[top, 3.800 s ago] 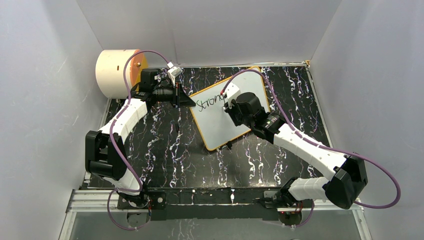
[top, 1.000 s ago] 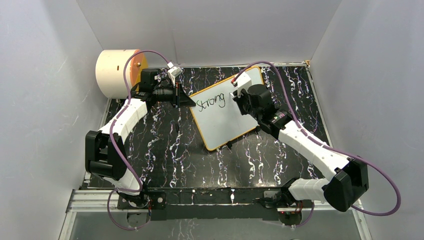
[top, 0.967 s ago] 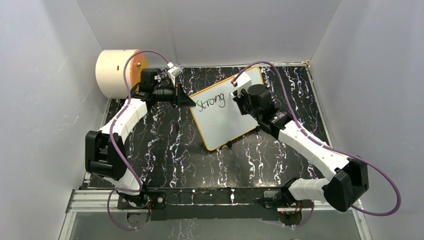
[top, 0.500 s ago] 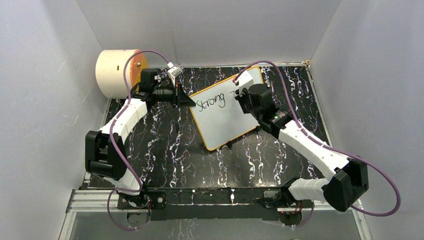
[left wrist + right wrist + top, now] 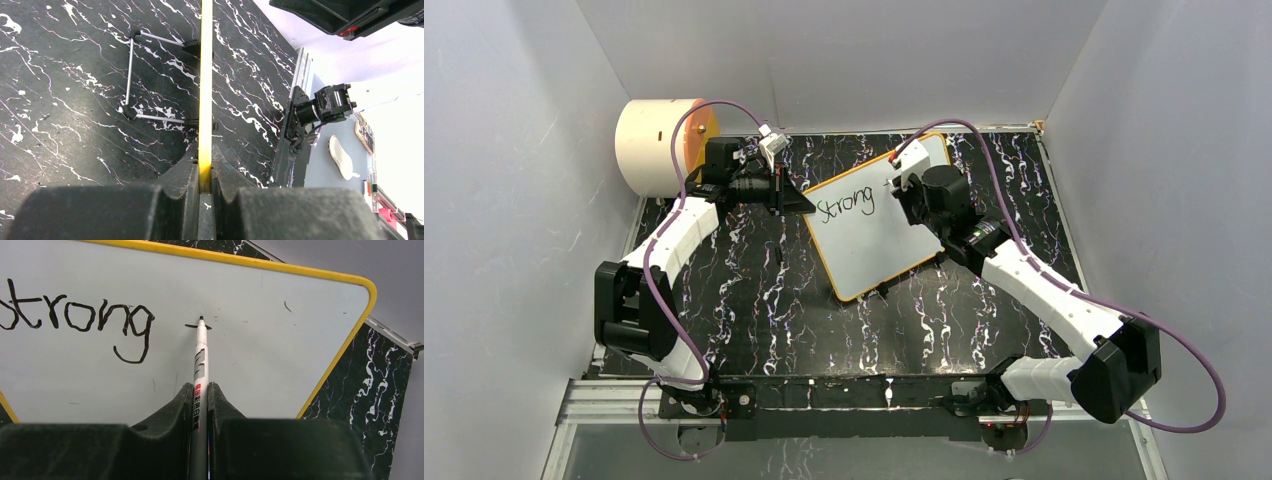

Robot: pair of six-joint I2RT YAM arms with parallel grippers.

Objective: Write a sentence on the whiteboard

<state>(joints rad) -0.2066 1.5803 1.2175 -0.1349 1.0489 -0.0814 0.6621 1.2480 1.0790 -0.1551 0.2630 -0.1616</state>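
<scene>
The whiteboard [image 5: 864, 235], white with a yellow frame, lies tilted on the black marbled table and carries the word "Strong" [image 5: 80, 317]. My left gripper [image 5: 799, 200] is shut on its left corner; in the left wrist view the yellow edge [image 5: 205, 100] runs straight out from between the jaws [image 5: 205, 172]. My right gripper [image 5: 200, 390] is shut on a white marker [image 5: 201, 355]. The marker's tip touches the board at a short horizontal stroke [image 5: 198, 326], just right of the word. From above, the right gripper [image 5: 902, 185] hovers over the board's upper right part.
A cream cylinder with an orange face [image 5: 664, 145] stands at the back left corner. The whiteboard's wire stand and black feet [image 5: 131, 75] show under it. Grey walls close in on three sides. A metal rail [image 5: 844, 392] runs along the near edge.
The right gripper has shifted from mid-board to the upper right, past the word. In the last second a short stroke has appeared there. The left arm has not moved.
</scene>
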